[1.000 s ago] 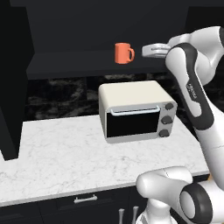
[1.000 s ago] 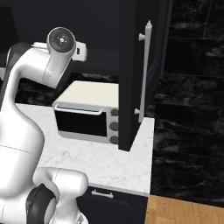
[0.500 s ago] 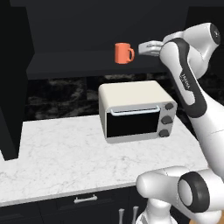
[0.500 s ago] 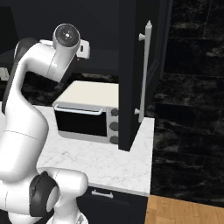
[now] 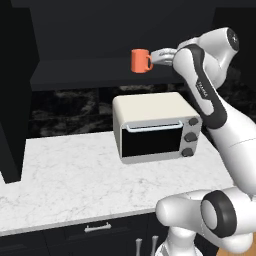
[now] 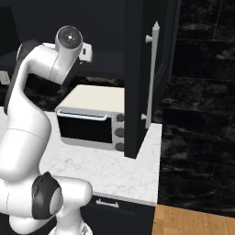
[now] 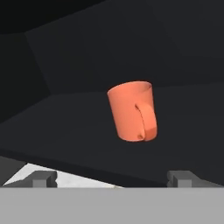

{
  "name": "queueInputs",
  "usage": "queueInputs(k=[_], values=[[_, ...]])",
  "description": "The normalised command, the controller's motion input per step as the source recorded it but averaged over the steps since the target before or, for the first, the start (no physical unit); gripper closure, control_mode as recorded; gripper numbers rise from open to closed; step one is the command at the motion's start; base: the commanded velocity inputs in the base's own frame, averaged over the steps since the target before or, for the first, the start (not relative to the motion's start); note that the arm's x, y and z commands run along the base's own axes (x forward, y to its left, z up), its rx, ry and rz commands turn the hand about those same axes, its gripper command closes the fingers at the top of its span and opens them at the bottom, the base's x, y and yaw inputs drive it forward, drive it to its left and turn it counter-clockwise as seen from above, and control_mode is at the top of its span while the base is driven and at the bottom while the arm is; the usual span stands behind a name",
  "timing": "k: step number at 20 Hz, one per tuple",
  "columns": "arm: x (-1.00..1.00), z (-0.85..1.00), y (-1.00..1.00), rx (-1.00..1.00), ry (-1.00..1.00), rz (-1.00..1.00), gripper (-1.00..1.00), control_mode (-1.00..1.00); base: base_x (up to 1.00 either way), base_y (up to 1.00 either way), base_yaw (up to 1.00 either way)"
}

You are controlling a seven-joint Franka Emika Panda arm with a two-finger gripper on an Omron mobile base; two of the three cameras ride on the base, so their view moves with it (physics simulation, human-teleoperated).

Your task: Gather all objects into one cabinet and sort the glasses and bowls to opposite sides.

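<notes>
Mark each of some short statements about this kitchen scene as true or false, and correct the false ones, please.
1. The orange mug stands on the shelf of the black upper cabinet. True.
2. The tool is shut on the mug's handle. False: its jaws stand open and the mug is in front of them, not gripped.
3. The cream toaster oven sits on the white marble counter. True.
4. The toaster oven's door hangs open. False: it is closed.
5. The cabinet door with the long silver bar handle is open. True.
6. In the hand view the mug lies on its side. False: it stands on the shelf, handle towards the camera.
</notes>
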Motion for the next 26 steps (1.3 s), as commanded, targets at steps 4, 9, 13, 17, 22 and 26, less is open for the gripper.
queueInputs(k=[4, 9, 13, 17, 22, 26], values=[[0.13, -0.14, 0.03, 0.0, 0.0, 0.0, -1.0, -1.0, 0.0, 0.0, 0.0], [0.16, -0.07, -0.01, 0.0, 0.0, 0.0, -1.0, -1.0, 0.0, 0.0, 0.0], [0.22, -0.06, 0.0, 0.0, 0.0, 0.0, -1.0, -1.0, 0.0, 0.0, 0.0], [0.22, -0.05, 0.0, 0.0, 0.0, 0.0, -1.0, -1.0, 0.0, 0.0, 0.0], [0.23, -0.02, 0.0, 0.01, 0.0, 0.0, -1.0, -1.0, 0.0, 0.0, 0.0], [0.19, 0.0, 0.0, 0.01, 0.0, 0.0, -1.0, -1.0, 0.0, 0.0, 0.0]])
